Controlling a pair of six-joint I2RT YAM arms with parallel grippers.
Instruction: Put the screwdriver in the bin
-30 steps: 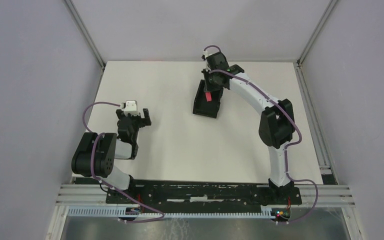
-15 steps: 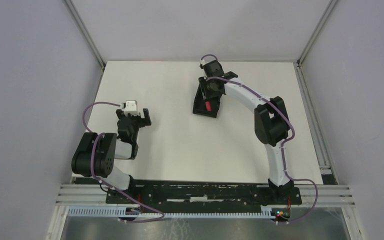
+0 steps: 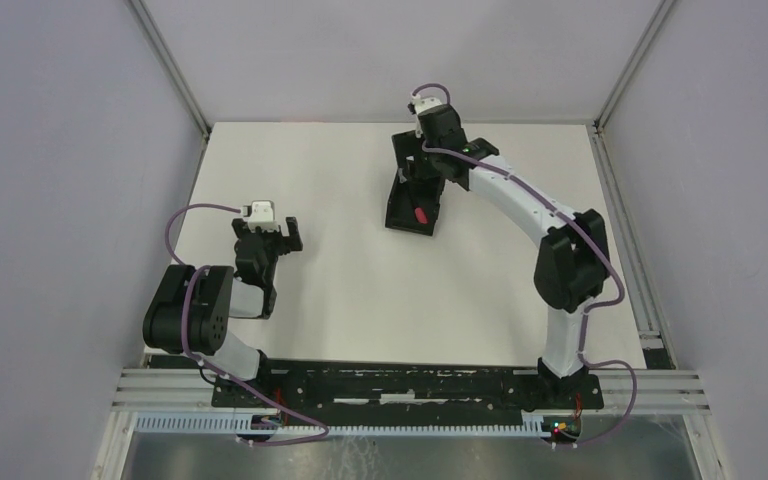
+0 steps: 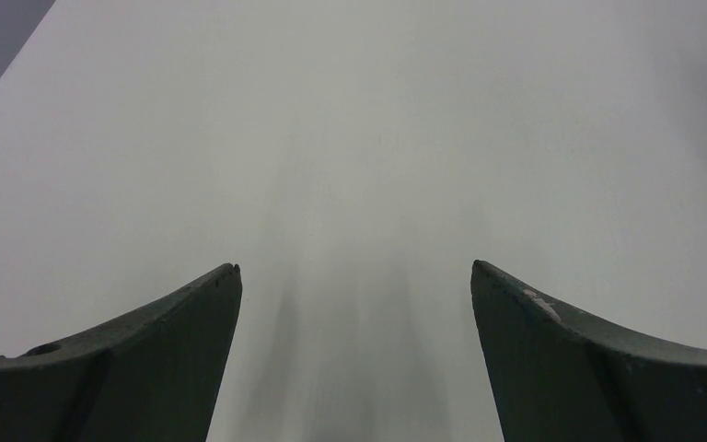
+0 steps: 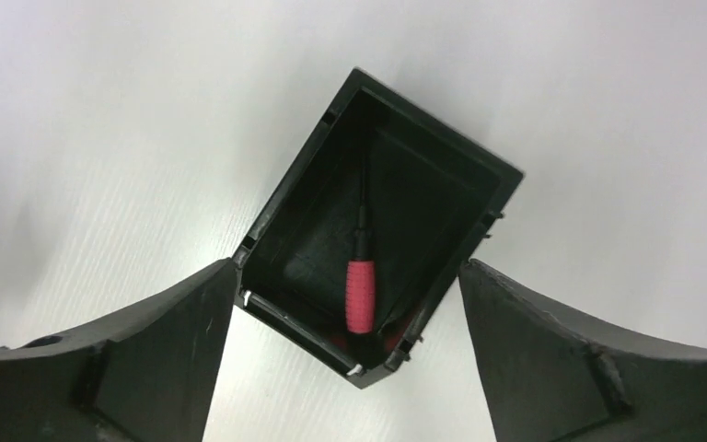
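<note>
The small black bin point(image 3: 397, 214) stands on the white table, right of centre at the back. The screwdriver point(image 3: 420, 215) lies inside it; the red handle point(image 5: 360, 295) is near one corner and the thin black shaft runs along the floor. My right gripper point(image 3: 415, 172) hangs above the bin's far end, open, touching nothing. In the right wrist view the gripper point(image 5: 348, 264) shows the bin point(image 5: 287, 193) between its spread fingers, well below them. My left gripper point(image 3: 282, 236) rests open over bare table at the left, and the left wrist view shows the gripper point(image 4: 354, 265) empty.
Grey walls with metal corner posts point(image 3: 168, 65) enclose the white table point(image 3: 340, 290). The right arm point(image 3: 560, 260) arches along the right side. A metal rail point(image 3: 410, 385) with the arm bases runs along the near edge.
My right gripper went from shut on the screwdriver to open. The screwdriver dropped and now lies in the bin. The right wrist rose and drew back toward the far wall. The left arm stayed still.
</note>
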